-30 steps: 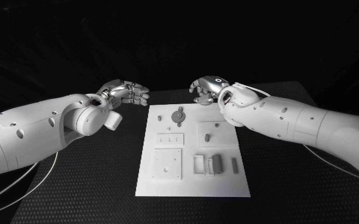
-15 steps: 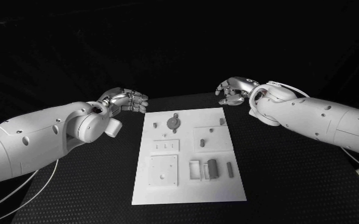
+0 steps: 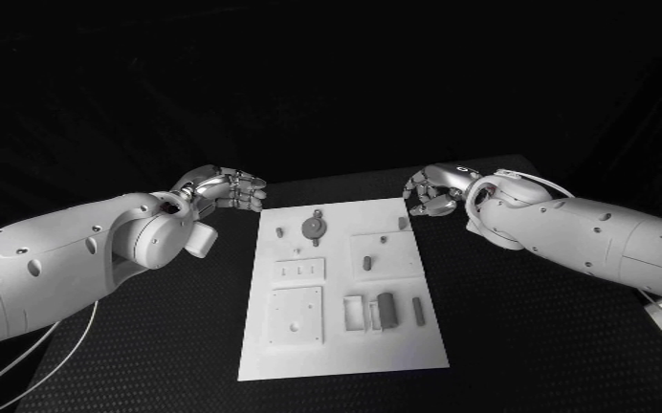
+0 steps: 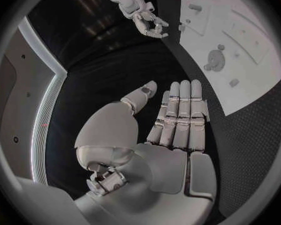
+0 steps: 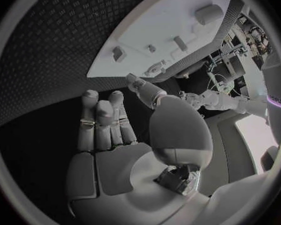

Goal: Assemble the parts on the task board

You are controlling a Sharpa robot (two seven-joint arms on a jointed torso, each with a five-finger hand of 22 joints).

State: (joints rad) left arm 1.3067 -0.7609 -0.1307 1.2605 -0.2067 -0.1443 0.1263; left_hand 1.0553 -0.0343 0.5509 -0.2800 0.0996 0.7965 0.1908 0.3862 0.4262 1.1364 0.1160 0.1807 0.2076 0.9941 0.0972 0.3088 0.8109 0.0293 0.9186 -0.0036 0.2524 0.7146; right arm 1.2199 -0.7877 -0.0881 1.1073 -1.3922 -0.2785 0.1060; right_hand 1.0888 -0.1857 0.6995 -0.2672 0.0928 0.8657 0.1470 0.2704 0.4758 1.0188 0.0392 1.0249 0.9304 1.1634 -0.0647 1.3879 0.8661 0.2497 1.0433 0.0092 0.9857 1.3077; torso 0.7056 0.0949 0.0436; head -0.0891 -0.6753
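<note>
- The task board (image 3: 345, 289) is seen lying flat in the middle of the black table (image 3: 524, 336), between the two arms.
- The left hand (image 3: 225, 188) is held above the table just beside the board's far left corner; its fingers are extended side by side with the thumb apart, and nothing is held.
- The right hand (image 3: 434, 191) is held near the board's far right corner; its fingers are loosely bent, and nothing is seen in them.
- Neither hand is touching the board or any part.
- A round grey part (image 3: 313, 227) is seated near the far edge, and grey parts (image 3: 386, 310) lying flat are seen in the near right area.
- Several recesses, such as the square plate area (image 3: 296, 315), look unfilled, so the assembly is judged to be at an early stage, with most placements left.
</note>
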